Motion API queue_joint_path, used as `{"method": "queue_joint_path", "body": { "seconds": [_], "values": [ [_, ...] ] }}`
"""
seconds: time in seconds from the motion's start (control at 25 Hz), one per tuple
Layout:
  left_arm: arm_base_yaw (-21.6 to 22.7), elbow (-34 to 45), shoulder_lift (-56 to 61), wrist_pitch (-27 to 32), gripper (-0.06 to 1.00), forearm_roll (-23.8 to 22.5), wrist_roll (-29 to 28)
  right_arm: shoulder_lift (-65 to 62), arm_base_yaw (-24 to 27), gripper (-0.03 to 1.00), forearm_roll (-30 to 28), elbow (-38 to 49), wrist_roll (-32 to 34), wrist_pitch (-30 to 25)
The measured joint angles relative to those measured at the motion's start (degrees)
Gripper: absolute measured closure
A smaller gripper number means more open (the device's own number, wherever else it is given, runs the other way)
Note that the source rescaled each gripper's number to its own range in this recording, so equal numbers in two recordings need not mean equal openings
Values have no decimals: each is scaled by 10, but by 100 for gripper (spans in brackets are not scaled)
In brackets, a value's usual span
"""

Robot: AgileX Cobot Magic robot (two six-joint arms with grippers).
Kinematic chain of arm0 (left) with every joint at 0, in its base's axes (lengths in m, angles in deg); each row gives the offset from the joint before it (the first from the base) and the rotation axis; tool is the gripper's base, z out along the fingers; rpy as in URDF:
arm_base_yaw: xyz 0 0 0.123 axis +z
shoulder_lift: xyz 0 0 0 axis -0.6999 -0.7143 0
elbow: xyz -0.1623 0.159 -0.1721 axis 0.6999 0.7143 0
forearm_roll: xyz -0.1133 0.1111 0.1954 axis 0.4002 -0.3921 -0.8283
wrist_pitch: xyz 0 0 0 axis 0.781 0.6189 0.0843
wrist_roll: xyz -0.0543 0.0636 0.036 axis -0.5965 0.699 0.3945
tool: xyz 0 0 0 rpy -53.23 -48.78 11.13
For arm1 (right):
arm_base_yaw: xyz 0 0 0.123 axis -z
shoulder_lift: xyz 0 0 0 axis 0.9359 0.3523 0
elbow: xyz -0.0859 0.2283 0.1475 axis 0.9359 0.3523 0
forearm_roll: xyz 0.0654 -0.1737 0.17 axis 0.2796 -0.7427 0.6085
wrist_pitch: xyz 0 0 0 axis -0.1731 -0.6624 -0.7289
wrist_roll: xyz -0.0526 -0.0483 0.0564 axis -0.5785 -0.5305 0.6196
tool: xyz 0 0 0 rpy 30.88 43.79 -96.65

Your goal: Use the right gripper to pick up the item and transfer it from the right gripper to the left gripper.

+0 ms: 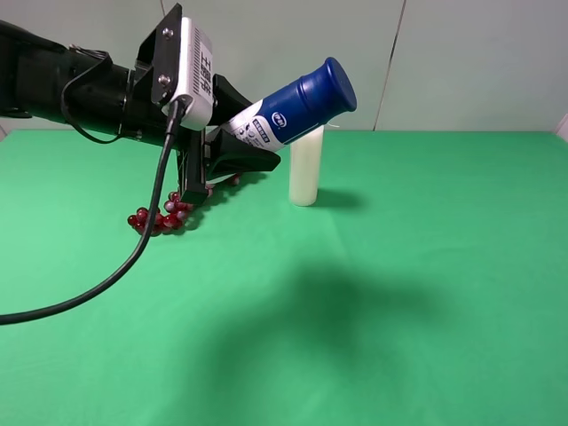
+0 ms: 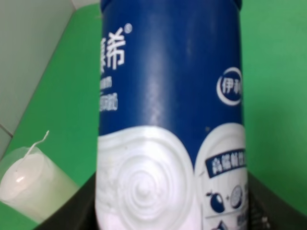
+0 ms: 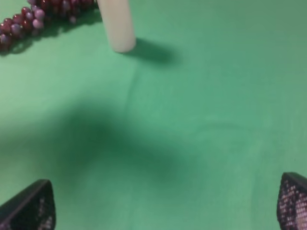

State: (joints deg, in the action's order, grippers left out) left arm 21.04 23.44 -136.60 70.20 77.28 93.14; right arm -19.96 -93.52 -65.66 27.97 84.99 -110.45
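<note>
The item [image 1: 297,108], a bottle with a dark blue cap and white printed lower body, hangs in the air in the upper middle of the exterior high frame, tilted so its cap points up and to the right. The left gripper [image 1: 241,133], reaching in from the upper left of that frame, has its jaws clamped on the bottle's white lower end; its wrist view is filled by the blue and white body [image 2: 168,120] seated between the black fingers. The right gripper [image 3: 160,206] does not show in the exterior high frame; its own wrist view shows the two fingertips standing wide apart with nothing between them, above bare green cloth [image 1: 399,311]. Just behind the bottle, a white candle [image 1: 305,169] stands upright on the cloth at centre frame, and a string of red beads [image 1: 161,216] lies below the left gripper, at centre left. Judging by this, the handover looks essentially done: the bottle is off the table, in the left jaws alone, and the right jaws have let go. Little seems left beyond the arms settling.
</note>
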Motion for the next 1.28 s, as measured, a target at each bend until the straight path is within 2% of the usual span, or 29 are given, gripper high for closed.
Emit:
{"method": "queue_joint_path", "body": {
  "seconds": [0.48, 0.8, 1.04, 1.16, 1.28],
  "values": [
    [0, 0, 0, -1, 94, 0, 0, 0, 10, -3, 1, 0, -1, 0],
    [0, 0, 0, -1, 94, 0, 0, 0, 147, -3, 1, 0, 0, 0],
    [0, 0, 0, -1, 94, 0, 0, 0, 230, -3, 1, 0, 0, 0],
    [0, 0, 0, -1, 94, 0, 0, 0, 256, -3, 2, 0, 0, 0],
    [0, 0, 0, -2, 94, 0, 0, 0, 260, -3, 3, 0, 0, 2]
  ]
}}
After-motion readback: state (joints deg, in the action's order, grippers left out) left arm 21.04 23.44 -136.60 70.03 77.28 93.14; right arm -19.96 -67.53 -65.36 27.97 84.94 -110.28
